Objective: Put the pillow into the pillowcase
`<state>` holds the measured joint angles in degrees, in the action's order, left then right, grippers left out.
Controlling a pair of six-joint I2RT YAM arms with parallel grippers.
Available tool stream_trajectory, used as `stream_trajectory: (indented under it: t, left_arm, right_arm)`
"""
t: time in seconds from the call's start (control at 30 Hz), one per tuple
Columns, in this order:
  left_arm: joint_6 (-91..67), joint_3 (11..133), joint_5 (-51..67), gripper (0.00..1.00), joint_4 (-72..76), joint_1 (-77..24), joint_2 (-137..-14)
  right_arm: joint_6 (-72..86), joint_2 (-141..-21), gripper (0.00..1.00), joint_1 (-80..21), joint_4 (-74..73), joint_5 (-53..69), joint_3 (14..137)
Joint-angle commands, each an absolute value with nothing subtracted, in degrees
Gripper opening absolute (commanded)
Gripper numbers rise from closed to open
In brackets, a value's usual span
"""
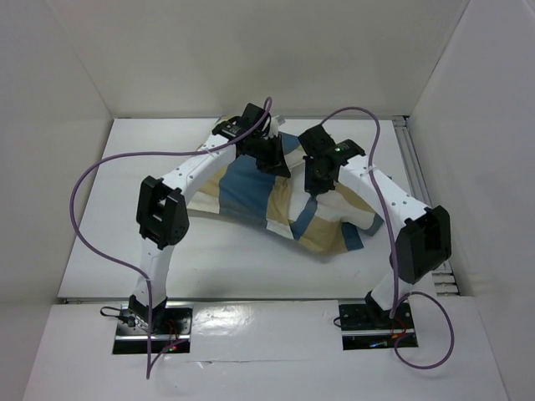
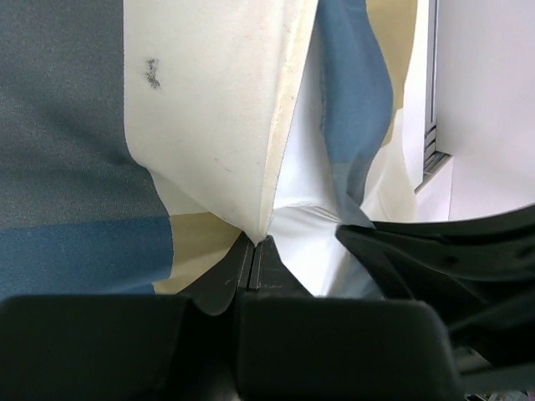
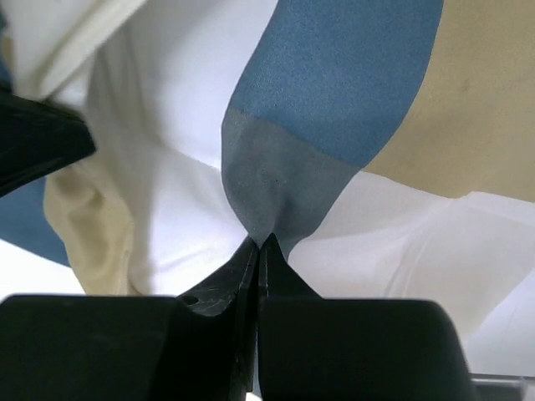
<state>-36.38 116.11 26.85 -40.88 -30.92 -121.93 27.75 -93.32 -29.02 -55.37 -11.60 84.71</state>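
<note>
The pillowcase point(image 1: 251, 188), in blue, tan and cream blocks, lies bunched across the middle of the table and is lifted into a ridge between both arms. My left gripper point(image 1: 272, 159) is shut on a cream fold of it with a yellowish edge point(image 2: 284, 125), the fingertips point(image 2: 257, 241) pressed together on the cloth. My right gripper point(image 1: 316, 184) is shut on a grey-blue stripe point(image 3: 276, 184), its tips point(image 3: 261, 241) pinching that fold. I cannot pick out the pillow for sure. White cloth point(image 3: 167, 234) shows beside the stripes, and the case bulges at the right point(image 1: 334, 234).
White walls enclose the white table point(image 1: 109, 242) on three sides. A metal rail point(image 1: 418, 180) runs along the table's right edge. Purple cables point(image 1: 79, 209) loop over both arms. The arm bases point(image 1: 150, 326) sit at the near edge.
</note>
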Motion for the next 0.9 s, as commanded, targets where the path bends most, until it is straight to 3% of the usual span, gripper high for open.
stream_trajectory:
  t: [0.0,0.03,0.1,0.17,0.2,0.6,0.63,0.67,0.7,0.77,0.87]
  left_arm:
    - [-35.95,116.02,28.92,0.0,-41.13,-30.94,-118.48]
    - [-35.95,115.49,28.92,0.0,-41.13,-30.94,-118.48]
    - [-35.95,114.88,28.92,0.0,-41.13,-30.94,-118.48]
    - [-35.95,114.87,28.92,0.0,-41.13,-30.94,-119.09]
    - [-35.95,114.87,28.92,0.0,-41.13,-30.94,-119.09]
    - [-35.42,114.87,29.97,0.0,-41.13,-31.46,-120.15]
    - [-35.42,114.87,29.97,0.0,-41.65,-31.46,-120.15]
    - [-35.42,114.87,29.97,0.0,-41.66,-31.46,-120.15]
    - [-35.42,114.87,29.97,0.0,-41.66,-31.46,-120.15]
    - [-34.89,115.92,29.97,0.0,-41.66,-31.46,-120.15]
    - [-34.89,115.93,29.44,0.0,-42.19,-31.46,-120.15]
  right_arm:
    - [29.71,-88.16,0.0,-29.27,-51.36,-12.05,88.68]
    - [29.71,-87.55,0.0,-29.27,-50.2,-10.56,88.68]
    - [29.71,-86.66,0.16,-29.27,-47.39,-8.97,87.89]
    - [29.71,-86.66,0.19,-29.27,-46.85,-8.96,86.75]
    - [29.71,-87.62,0.0,-29.27,-47.63,-8.96,86.75]
    - [30.76,-88.24,0.0,-29.27,-46.22,-10.36,83.67]
    - [30.76,-88.24,0.13,-29.27,-47.62,-10.98,83.67]
    - [31.37,-89.03,0.44,-28.75,-48.59,-11.94,83.67]
    - [31.99,-89.9,0.85,-28.74,-49.73,-14.56,83.67]
    - [32.51,-91.66,1.0,-28.74,-52.02,-16.08,83.67]
    - [32.52,-93.07,1.0,-28.74,-52.65,-16.18,82.79]
